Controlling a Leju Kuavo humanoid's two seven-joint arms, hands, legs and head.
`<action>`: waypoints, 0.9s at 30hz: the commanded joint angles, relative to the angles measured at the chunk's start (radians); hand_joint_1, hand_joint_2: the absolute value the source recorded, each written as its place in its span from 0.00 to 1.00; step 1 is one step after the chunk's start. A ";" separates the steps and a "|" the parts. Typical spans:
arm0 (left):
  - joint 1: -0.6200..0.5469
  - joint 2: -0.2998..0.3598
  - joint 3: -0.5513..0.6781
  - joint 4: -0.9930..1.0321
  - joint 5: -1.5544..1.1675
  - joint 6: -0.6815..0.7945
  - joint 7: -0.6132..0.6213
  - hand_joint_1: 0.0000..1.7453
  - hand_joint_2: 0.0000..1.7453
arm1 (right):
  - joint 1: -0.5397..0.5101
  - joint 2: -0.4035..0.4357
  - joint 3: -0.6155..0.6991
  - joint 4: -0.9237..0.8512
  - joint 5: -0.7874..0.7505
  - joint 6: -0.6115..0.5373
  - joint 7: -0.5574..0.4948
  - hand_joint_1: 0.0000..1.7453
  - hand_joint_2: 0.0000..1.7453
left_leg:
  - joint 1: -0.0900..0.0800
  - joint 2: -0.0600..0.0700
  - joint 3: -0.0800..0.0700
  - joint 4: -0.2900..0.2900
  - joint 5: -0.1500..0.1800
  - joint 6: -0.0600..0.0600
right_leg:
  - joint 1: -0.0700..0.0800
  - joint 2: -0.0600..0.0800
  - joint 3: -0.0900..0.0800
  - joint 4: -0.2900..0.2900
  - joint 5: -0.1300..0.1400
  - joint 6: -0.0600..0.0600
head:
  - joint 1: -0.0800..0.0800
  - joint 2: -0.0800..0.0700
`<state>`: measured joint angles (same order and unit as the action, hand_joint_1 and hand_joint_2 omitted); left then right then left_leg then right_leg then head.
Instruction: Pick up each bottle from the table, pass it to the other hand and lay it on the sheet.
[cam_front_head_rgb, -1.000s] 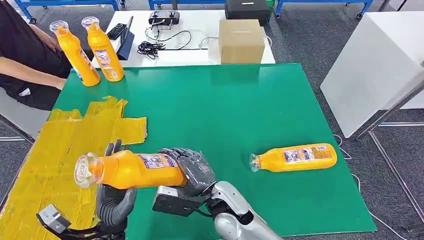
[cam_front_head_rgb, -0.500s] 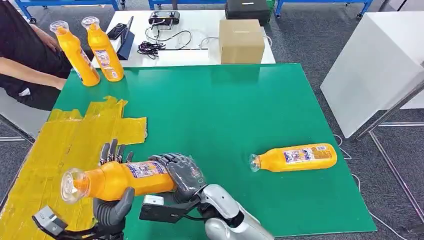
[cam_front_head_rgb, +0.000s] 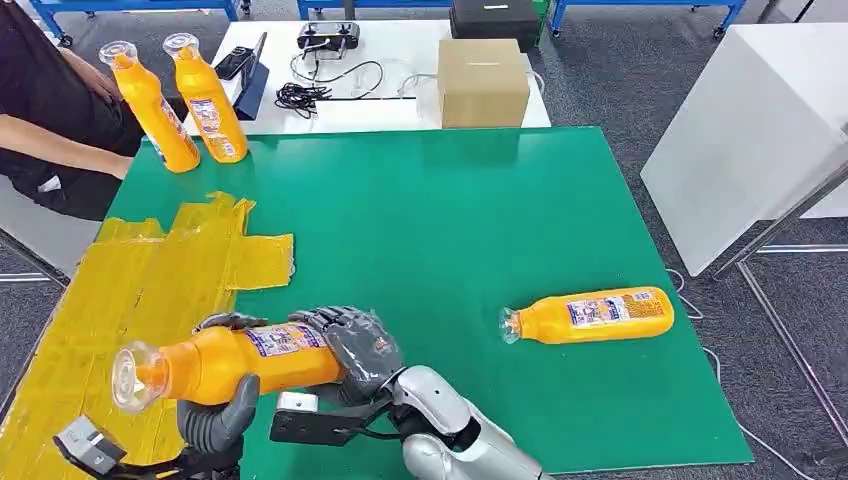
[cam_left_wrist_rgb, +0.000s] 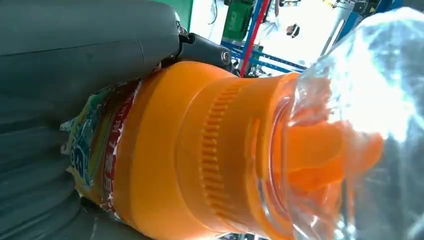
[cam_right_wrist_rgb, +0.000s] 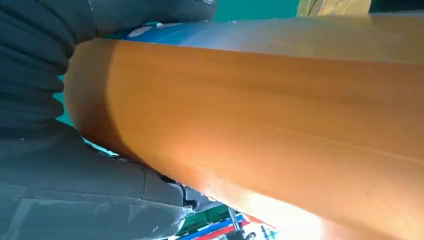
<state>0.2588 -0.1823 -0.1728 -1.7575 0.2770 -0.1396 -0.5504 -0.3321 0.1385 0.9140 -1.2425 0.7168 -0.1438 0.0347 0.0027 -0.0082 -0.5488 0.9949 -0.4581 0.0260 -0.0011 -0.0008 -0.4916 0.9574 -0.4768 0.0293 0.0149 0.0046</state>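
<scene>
Handover in progress: orange bottle (cam_front_head_rgb: 235, 360) held level above the near edge of the green table (cam_front_head_rgb: 450, 220), clear cap end pointing out over the yellow sheet (cam_front_head_rgb: 110, 300), so it's lined up to go down flat there. Right hand (cam_front_head_rgb: 355, 345) wraps the base end of the bottle, fingers curled over the label. Left hand (cam_front_head_rgb: 215, 410) cups the bottle from below nearer the neck, thumb up one side and fingers over the top, so both hands have hold of it; left wrist view shows the grey fingers pressed against the label just behind the ribbed collar. Judging by that, the pass isn't finished, right hand needs to let go next. Second bottle (cam_front_head_rgb: 588, 315) lies on its side on the green, well apart to the right, not yet picked. Two more bottles (cam_front_head_rgb: 180, 100) stand upright at the far left corner beside a person's arm (cam_front_head_rgb: 60, 150). Bottle contents: opaque orange body, can't tell fill level. Cardboard box (cam_front_head_rgb: 483, 80) sits closed on the white table behind, contents hidden.
</scene>
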 joint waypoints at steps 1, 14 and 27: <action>-0.027 0.000 -0.006 0.009 0.001 -0.012 -0.002 1.00 1.00 | -0.032 -0.015 0.034 0.083 0.003 0.008 0.008 1.00 1.00 | 0.000 0.000 0.001 -0.001 0.000 -0.001 | 0.000 0.000 0.001 -0.001 0.000 0.000 | 0.000 0.000; -0.004 0.010 0.019 -0.006 -0.162 0.125 -0.024 1.00 1.00 | 0.042 -0.076 -0.051 -0.001 0.038 -0.093 0.023 0.00 0.00 | 0.001 0.001 0.001 0.000 0.000 -0.001 | 0.001 0.000 0.002 -0.002 0.000 0.000 | 0.000 0.000; -0.007 0.015 0.221 0.109 -0.933 0.616 0.069 1.00 1.00 | 0.328 -0.206 -0.315 -0.386 0.128 -0.200 -0.007 0.00 0.00 | 0.000 -0.002 0.001 -0.001 0.000 -0.001 | 0.000 -0.003 0.002 -0.002 0.000 0.000 | 0.000 0.000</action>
<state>0.2808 -0.1839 -0.0768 -1.7811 -0.2412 0.2863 -0.5909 -0.1257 0.0321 0.7478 -1.4216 0.8297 -0.3425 0.0427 0.0027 -0.0080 -0.5493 0.9949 -0.4584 0.0259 -0.0011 -0.0008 -0.4925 0.9573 -0.4769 0.0293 0.0149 0.0046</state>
